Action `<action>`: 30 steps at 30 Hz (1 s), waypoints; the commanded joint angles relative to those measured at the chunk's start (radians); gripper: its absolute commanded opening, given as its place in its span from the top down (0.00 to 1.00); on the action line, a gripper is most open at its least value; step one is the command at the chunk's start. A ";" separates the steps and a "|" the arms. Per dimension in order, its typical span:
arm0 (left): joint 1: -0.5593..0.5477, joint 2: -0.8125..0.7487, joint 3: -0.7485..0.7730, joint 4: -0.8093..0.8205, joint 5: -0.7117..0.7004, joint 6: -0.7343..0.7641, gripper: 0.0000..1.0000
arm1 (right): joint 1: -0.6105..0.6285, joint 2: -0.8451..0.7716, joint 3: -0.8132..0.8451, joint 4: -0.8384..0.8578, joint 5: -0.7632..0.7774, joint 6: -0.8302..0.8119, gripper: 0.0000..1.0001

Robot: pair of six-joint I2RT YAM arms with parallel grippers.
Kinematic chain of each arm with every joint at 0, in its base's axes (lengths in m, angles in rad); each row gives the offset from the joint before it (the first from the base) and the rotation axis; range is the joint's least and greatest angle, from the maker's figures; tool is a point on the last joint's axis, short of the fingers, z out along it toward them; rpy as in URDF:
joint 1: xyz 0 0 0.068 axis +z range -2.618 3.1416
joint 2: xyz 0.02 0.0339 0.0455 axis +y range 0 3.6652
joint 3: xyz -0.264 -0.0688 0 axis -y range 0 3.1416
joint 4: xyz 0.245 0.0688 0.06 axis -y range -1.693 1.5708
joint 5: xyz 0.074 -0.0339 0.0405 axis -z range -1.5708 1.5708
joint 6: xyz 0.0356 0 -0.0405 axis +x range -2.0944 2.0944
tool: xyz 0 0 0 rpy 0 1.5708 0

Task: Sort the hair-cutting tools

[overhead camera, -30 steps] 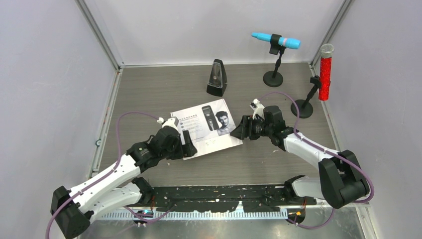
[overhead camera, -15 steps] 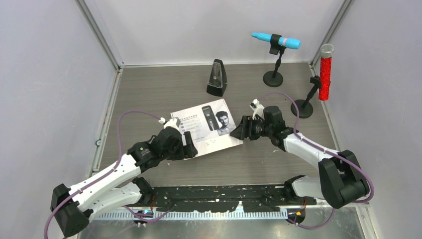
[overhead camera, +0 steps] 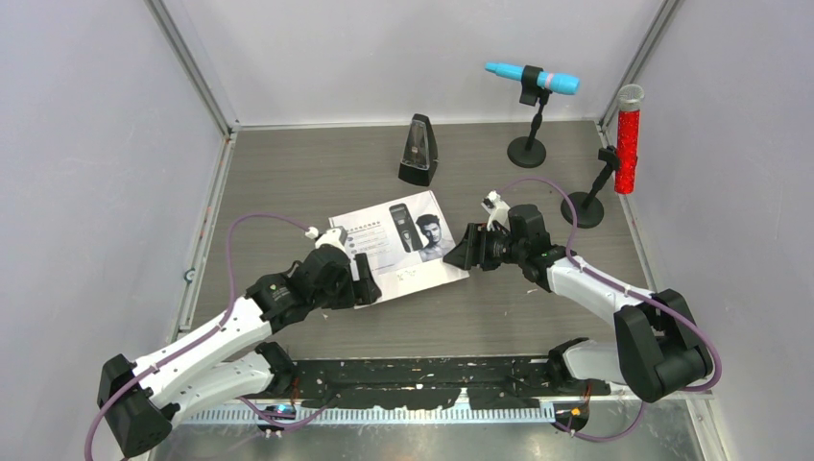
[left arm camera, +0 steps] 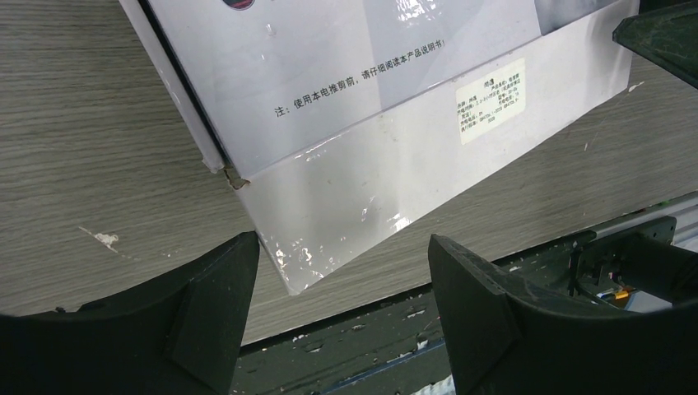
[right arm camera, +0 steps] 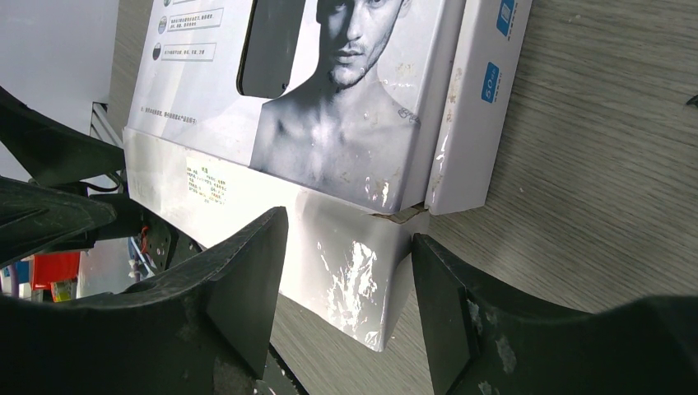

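Currently left end effector (left arm camera: 342, 247) and right end effector (right arm camera: 350, 232) stand open astride clipper box (overhead camera: 398, 246) near corners, holding nothing; uneven closing could twist it.

I reach low and inward on both sides; my left gripper (left arm camera: 342, 243) and right gripper (right arm camera: 347, 229) face each other, jaws apart.

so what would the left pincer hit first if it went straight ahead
The box: its near corner sits just ahead of the open left pincer, roughly between the fingers. Gap is hard to judge, but nothing else lies between.
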 commanded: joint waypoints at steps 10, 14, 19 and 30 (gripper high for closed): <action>-0.006 -0.011 -0.022 0.042 -0.026 -0.028 0.22 | 0.008 0.005 0.003 0.045 -0.025 -0.008 0.34; -0.006 -0.009 -0.032 0.060 -0.018 -0.032 0.23 | 0.008 0.004 0.004 0.044 -0.027 -0.008 0.34; -0.006 -0.020 -0.050 0.064 -0.036 -0.031 0.23 | 0.008 0.004 -0.001 0.046 -0.025 -0.011 0.34; 0.022 -0.057 -0.120 0.114 -0.030 -0.041 0.23 | 0.008 -0.019 0.001 0.001 0.017 -0.037 0.37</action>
